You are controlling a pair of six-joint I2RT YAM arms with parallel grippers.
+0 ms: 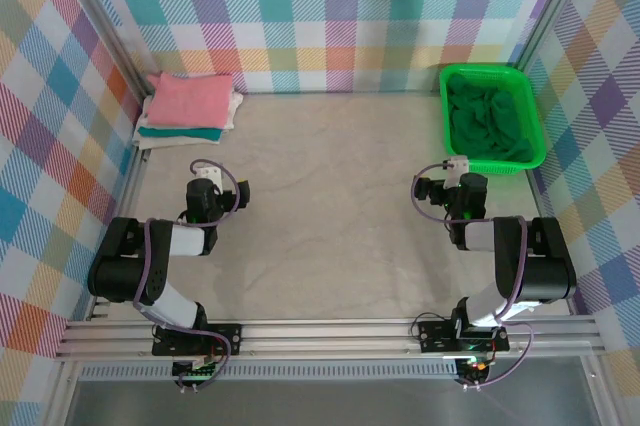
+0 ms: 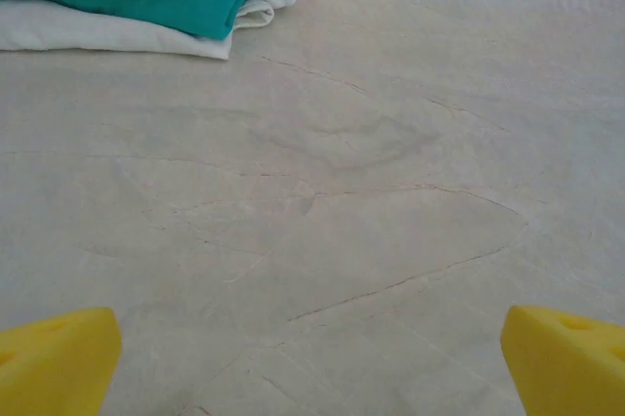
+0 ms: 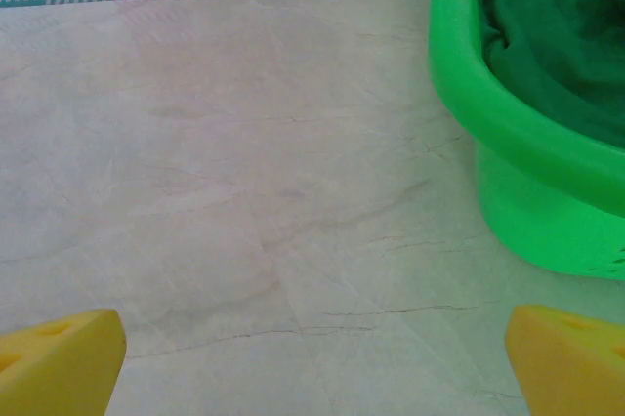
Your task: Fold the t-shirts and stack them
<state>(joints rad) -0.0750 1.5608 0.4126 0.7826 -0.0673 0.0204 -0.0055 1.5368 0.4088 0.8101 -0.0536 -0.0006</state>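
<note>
Basket (image 3: 527, 211) holding dark green t-shirt (image 3: 557, 45) sits just beyond right gripper (image 3: 312, 367).

Pastel plaid walls (image 1: 330, 6) close in the desk (image 1: 330, 206), a pale, veined beige surface under even light; aluminium rails (image 1: 330, 331) line its near edge.

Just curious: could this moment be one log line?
left gripper open | right gripper open | dark green t-shirt in green basket | folded shirts stacked back-left

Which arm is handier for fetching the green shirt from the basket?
Probably the right arm: the right gripper is open near the basket holding the dark green t-shirt; the left gripper is far off by the folded stack.
</note>
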